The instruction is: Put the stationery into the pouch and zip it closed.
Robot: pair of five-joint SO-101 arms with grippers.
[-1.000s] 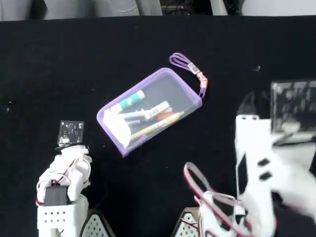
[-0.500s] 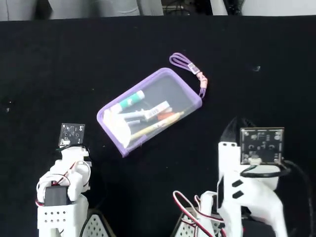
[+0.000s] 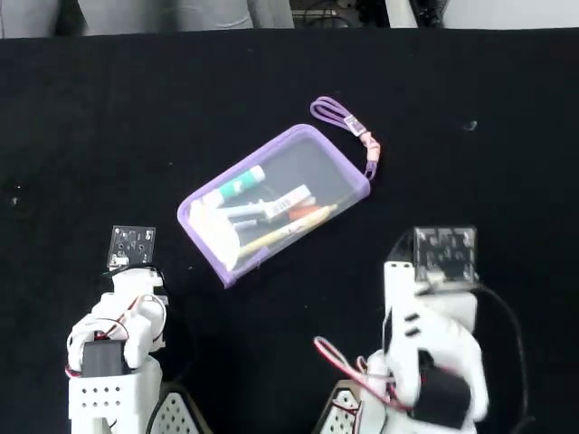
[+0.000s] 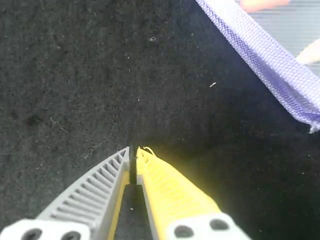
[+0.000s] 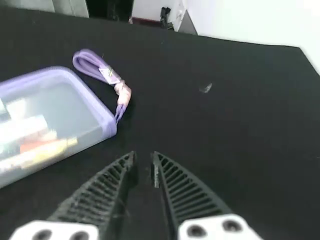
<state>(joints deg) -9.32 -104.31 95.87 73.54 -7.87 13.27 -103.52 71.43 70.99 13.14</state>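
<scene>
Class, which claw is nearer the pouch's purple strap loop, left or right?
Right. The right claw sits off the end of the pouch that carries the strap loop; the left claw sits off its opposite end.

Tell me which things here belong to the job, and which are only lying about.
Job: pouch, stationery inside it, pouch strap, left hand, right hand.
Lying about: small speck on the black table.
</scene>
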